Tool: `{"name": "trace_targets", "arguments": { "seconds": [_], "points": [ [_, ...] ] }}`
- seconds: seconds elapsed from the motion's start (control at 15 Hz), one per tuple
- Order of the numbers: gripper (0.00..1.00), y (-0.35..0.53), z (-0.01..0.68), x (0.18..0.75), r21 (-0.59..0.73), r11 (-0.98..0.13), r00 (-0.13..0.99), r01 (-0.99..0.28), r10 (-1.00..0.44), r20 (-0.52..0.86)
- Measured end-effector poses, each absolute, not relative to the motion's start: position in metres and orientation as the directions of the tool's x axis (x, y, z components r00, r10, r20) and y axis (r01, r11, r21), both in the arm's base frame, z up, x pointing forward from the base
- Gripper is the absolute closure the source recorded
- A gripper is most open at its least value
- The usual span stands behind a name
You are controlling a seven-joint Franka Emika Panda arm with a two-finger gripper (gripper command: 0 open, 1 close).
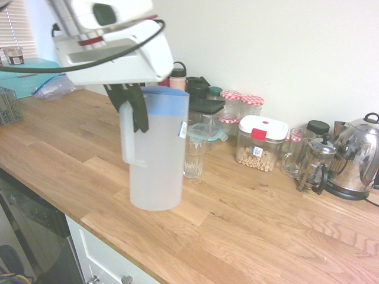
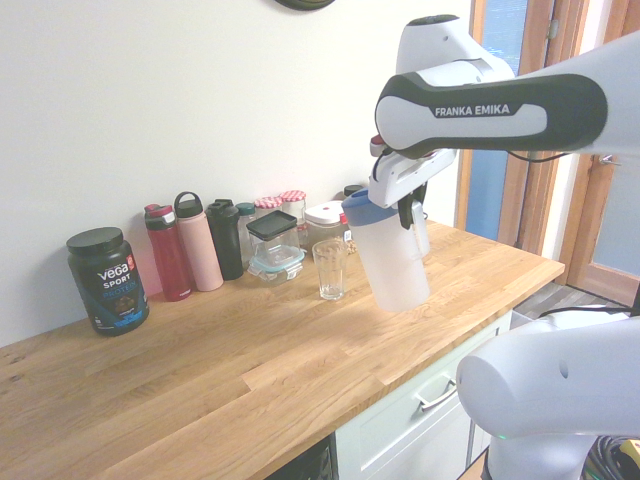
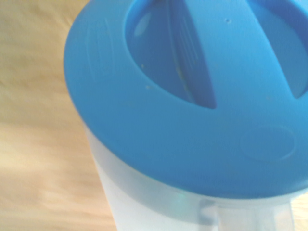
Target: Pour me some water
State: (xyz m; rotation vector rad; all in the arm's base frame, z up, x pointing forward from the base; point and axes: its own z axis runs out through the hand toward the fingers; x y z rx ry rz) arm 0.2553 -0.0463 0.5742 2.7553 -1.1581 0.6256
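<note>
The gripper (image 1: 133, 109) is clamped on the handle of the jug (image 1: 159, 154), a frosted one with a blue lid (image 3: 192, 106). The jug hangs clear of the bench (image 1: 249, 225), tilted slightly in the second exterior view, its top leaning toward the glass (image 2: 329, 268). No water shows through its wall, and no stream can be seen.

In the first exterior view the empty glass (image 1: 194, 155) stands on the bench at 3 o'clock from the jug, just beside it and partly behind. Farther along at 3 o'clock sit a tub (image 1: 260, 143) with a white lid and red clasp, a French press (image 1: 317, 163) and a kettle (image 1: 358, 155). Jars (image 1: 241, 106) with red checked lids line the wall behind.

In the second exterior view the glass is at 9 o'clock from the jug, near but apart. Beyond it, at 9 to 10 o'clock, stand a red bottle (image 2: 168, 252), a pink bottle (image 2: 198, 242), a black bottle (image 2: 225, 238) and a black Vega tub (image 2: 107, 280).

The wrist view shows the lid from close above, blurred.
</note>
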Motion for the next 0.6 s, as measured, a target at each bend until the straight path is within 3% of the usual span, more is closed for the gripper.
{"name": "trace_targets", "arguments": {
  "seconds": [0.27, 0.6],
  "points": [
    [1.0, 0.032, 0.572, 0.228, -0.188, -0.708, 0.546, -0.681, -0.662, 0.513],
    [1.0, 0.144, 0.563, 0.231, -0.323, -0.786, 0.539, -0.528, -0.603, 0.588]
  ]
}}
